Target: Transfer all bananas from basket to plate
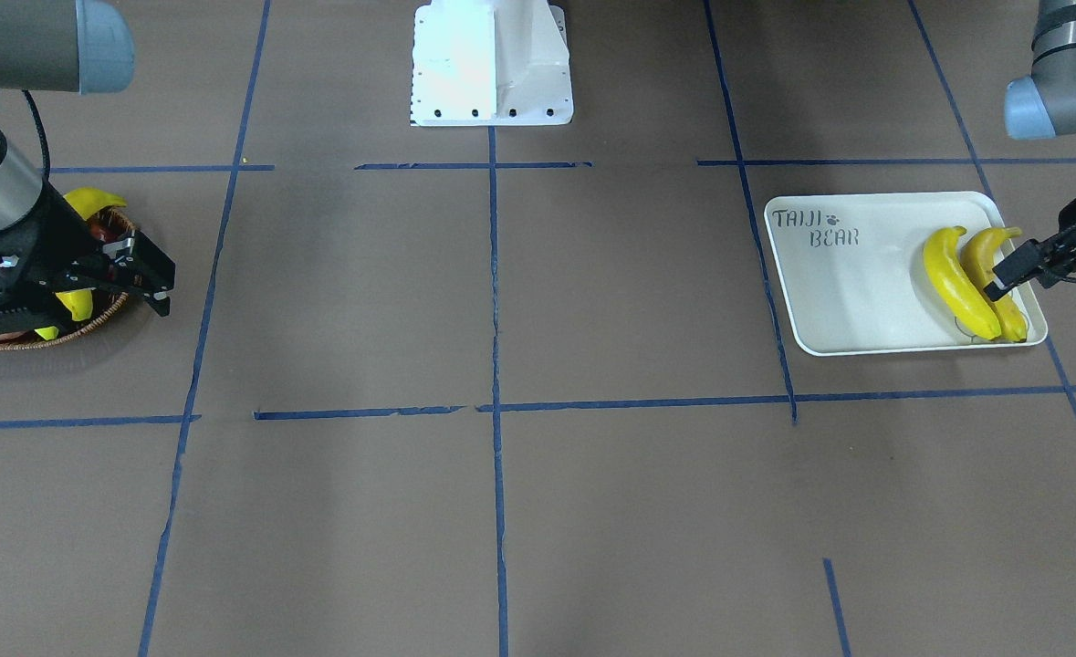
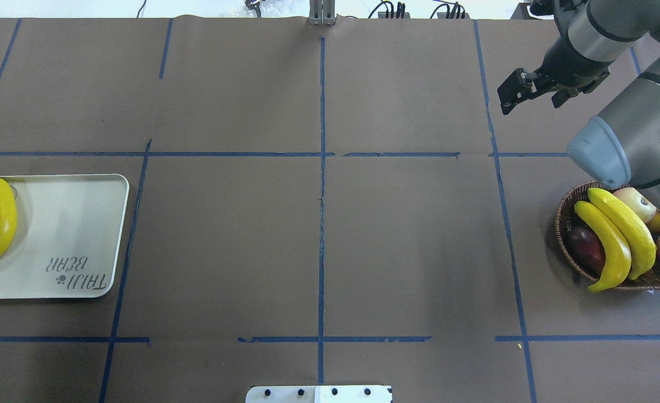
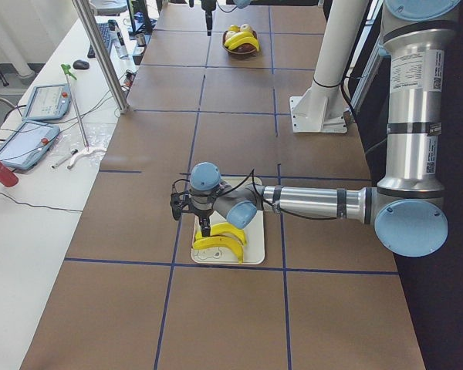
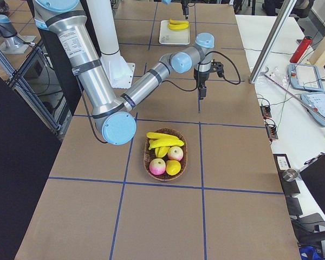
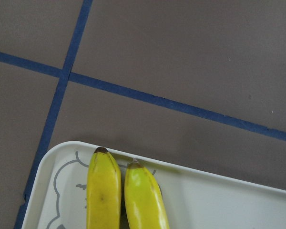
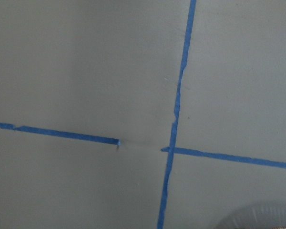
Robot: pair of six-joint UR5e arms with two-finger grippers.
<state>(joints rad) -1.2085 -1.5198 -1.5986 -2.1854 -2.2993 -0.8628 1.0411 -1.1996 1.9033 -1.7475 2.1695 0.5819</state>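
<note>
Smooth yellow curved bananas (image 1: 957, 283) gleam on a matt cream tray (image 1: 857, 292) (plastic, seemingly); the brown wicker basket (image 2: 560, 224) looks rough.

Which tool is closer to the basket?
Right. The right tool hangs open past the far side of the basket; the left tool is across the table, over the bananas on the plate.

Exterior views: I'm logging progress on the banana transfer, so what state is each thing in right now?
Pale cream rectangular tray: partly loaded.
Two long yellow bananas on it: lying side by side.
Brown woven wicker basket: holds two more yellow bananas among other fruit.
Right gripper: open, empty, above bare table.
Left gripper: over the tray's bananas; open.
</note>
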